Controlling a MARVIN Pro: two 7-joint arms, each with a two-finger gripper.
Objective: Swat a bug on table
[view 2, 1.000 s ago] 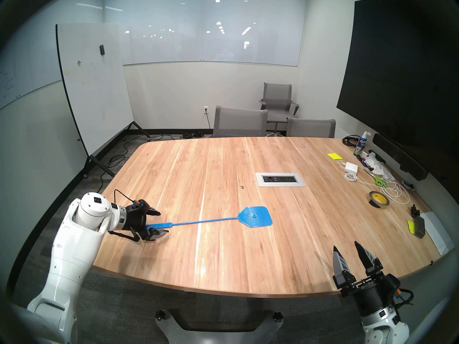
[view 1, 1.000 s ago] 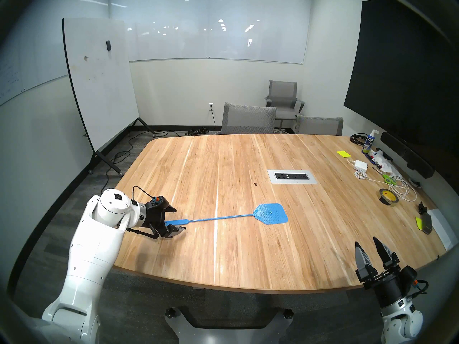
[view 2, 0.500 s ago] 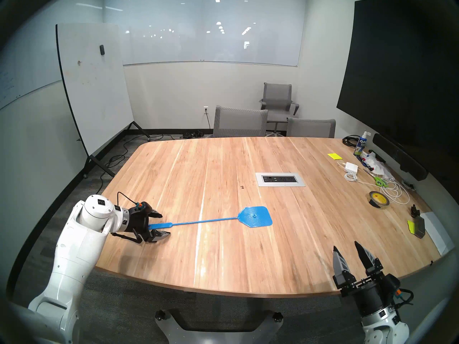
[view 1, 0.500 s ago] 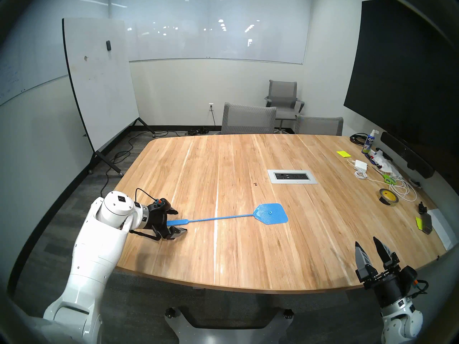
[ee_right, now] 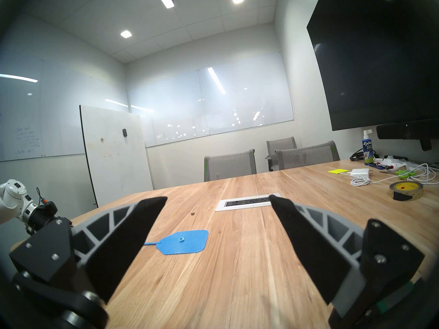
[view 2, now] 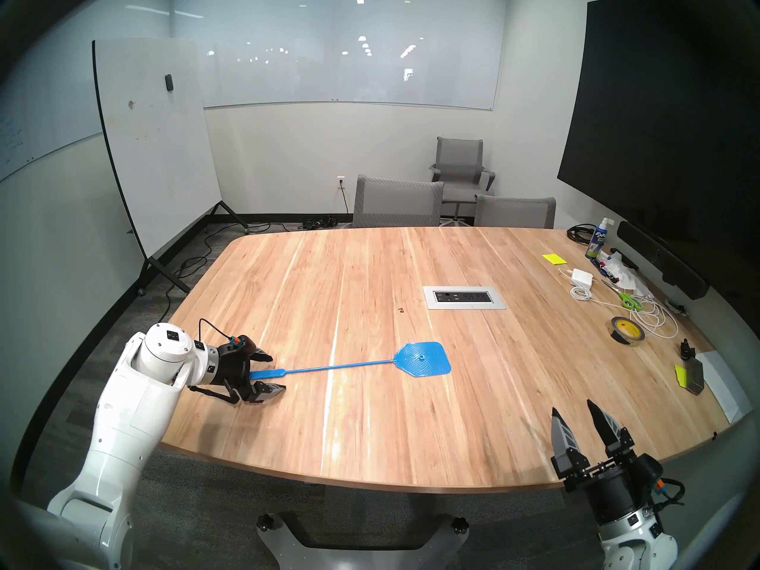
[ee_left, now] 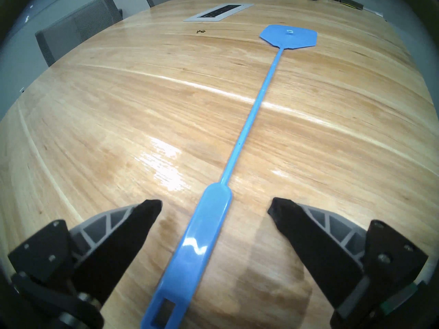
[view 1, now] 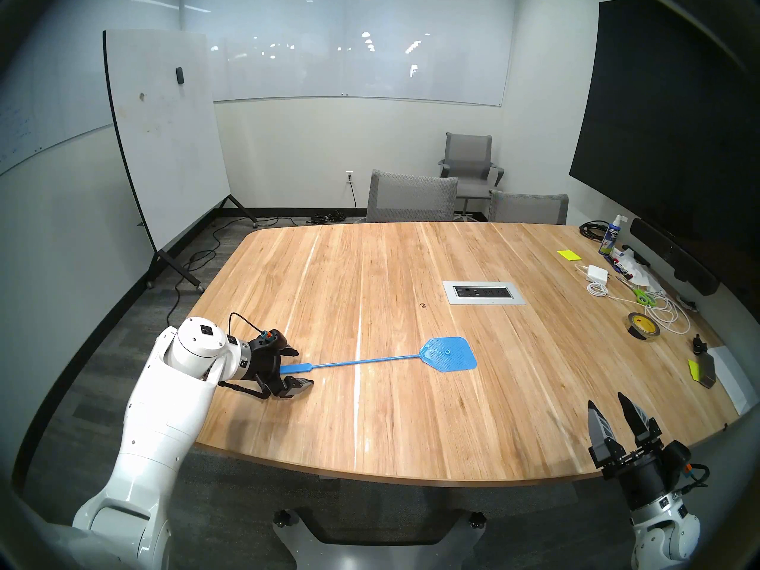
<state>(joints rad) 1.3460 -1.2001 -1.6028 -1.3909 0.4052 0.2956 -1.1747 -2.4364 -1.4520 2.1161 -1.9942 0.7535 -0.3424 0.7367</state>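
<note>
The left gripper (view 1: 297, 367) has been creeping in along the table (view 1: 411, 433) over the last second, sliding toward three o'clock in the head view until its spread fingers are now straddling the flat grip end of the blue fly swatter (view 1: 370, 360). In the left wrist view the handle (ee_left: 202, 238) is running slantwise, up and to the right, between the two black fingertips (ee_left: 149, 208), with clear wood showing on both sides, so the jaws are standing wide apart and touching nothing. The swatter itself is lying flat just as it was, its head (view 1: 449, 353) pointing toward three o'clock from the gripper.

The bug (view 1: 422, 305) is sitting on the table at about eleven o'clock from the swatter's head, near it, and just beside the grey outlet panel (view 1: 484, 293) at that panel's eight o'clock corner. It is not being disturbed.

The right gripper (view 1: 609, 406) is waiting at the table's near right edge, fingers parted and empty, unchanged.

Judging from this, the approach is finishing: the handle is lined up for closing, and lifting and swatting are both remaining.
</note>
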